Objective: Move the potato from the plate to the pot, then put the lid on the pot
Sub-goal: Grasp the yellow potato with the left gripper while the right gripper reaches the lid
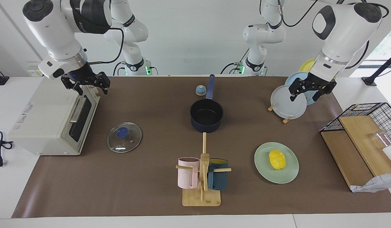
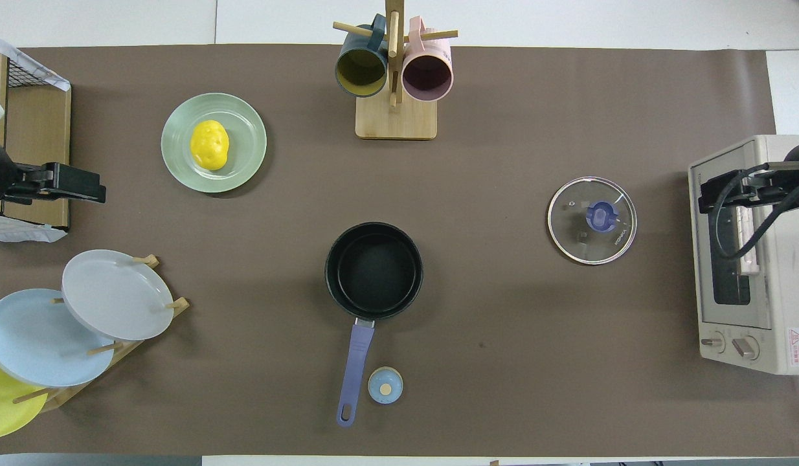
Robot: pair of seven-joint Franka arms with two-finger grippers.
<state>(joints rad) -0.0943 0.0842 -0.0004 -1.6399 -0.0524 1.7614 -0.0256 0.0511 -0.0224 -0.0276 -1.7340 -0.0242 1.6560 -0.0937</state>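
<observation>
A: Where is the potato (image 1: pixel 277 159) now?

B: It lies on the green plate (image 1: pixel 290 172), toward the left arm's end of the table, farther from the robots than the pot (image 1: pixel 206 115).

A: And the pot?

B: It stands near the middle, open and with nothing inside. Its handle points toward the robots. A small blue dome (image 1: pixel 200 90) sits just beside the handle.

A: The lid (image 1: pixel 124 137)?

B: It lies flat on the brown mat (image 1: pixel 144 190), toward the right arm's end, near the toaster oven (image 1: pixel 49 123), well apart from the pot.

A: What about the grippers?

B: The left gripper (image 1: pixel 312 91) hangs near the rack of upright plates (image 1: pixel 289 103), fingers spread wide, holding nothing. The right gripper (image 1: pixel 87 85) hangs in front of the toaster oven. Its fingers seem also wide apart, though they are harder to see from this angle. It holds nothing.

A: Anything else there?

B: A mug stand (image 1: pixel 202 190) with a pink and a teal mug, farther from the robots than the pot.
</observation>
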